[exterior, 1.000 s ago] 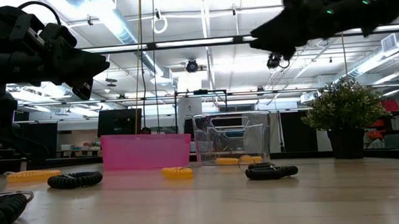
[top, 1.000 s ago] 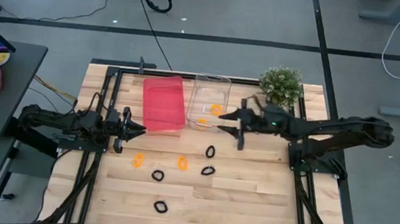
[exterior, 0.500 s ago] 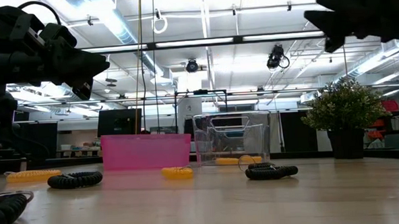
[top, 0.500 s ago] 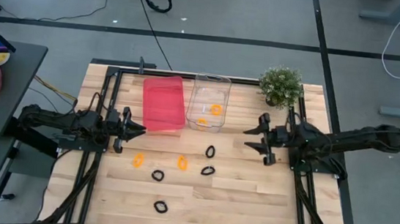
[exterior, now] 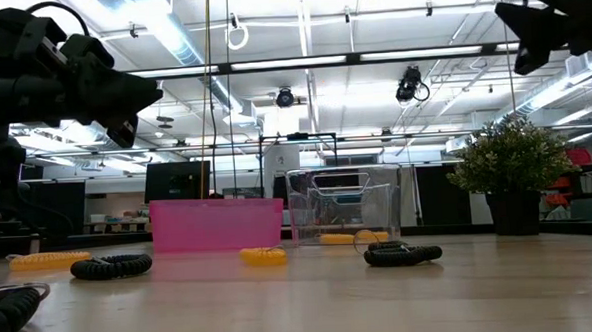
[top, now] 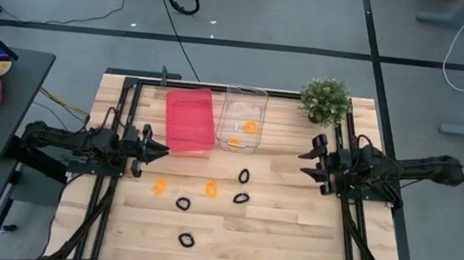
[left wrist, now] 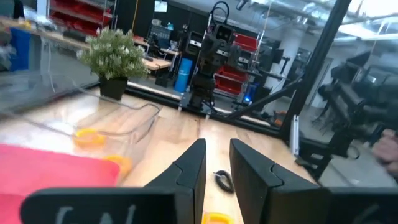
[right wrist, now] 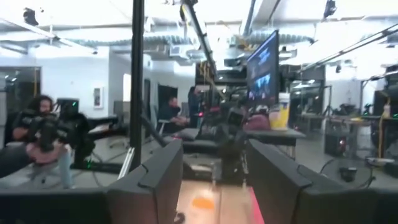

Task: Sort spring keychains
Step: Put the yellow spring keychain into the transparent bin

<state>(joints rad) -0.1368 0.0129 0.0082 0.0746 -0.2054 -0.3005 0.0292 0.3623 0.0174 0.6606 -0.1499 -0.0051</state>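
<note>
Both grippers hang above the table with nothing in them. On the table's right side, near the potted plant (top: 325,100), the right gripper (top: 307,165) points toward the middle of the table with its two fingers spread partway apart. The left gripper (top: 162,150) sits at the table's left side, just beside the near corner of the pink bin (top: 189,120); its fingers (left wrist: 189,171) stand a narrow gap apart, parted but not wide, holding nothing.

Two orange spring keychains (top: 251,127) lie inside the clear bin (top: 246,93), which stands next to the pink bin at the far side of the table (top: 290,238). Two more orange keychains lie loose on the wood: one (top: 159,186) toward the left and one (top: 211,189) near the middle. Four black keychains are also on the table: one (top: 244,176) just in front of the clear bin, one (top: 242,197) close below it, one (top: 182,203) between the two loose orange ones and a little nearer the front, and one (top: 186,240) well apart toward the front edge.

The pink bin holds nothing. A large black cable coil (top: 184,0) lies on the floor beyond the table.
</note>
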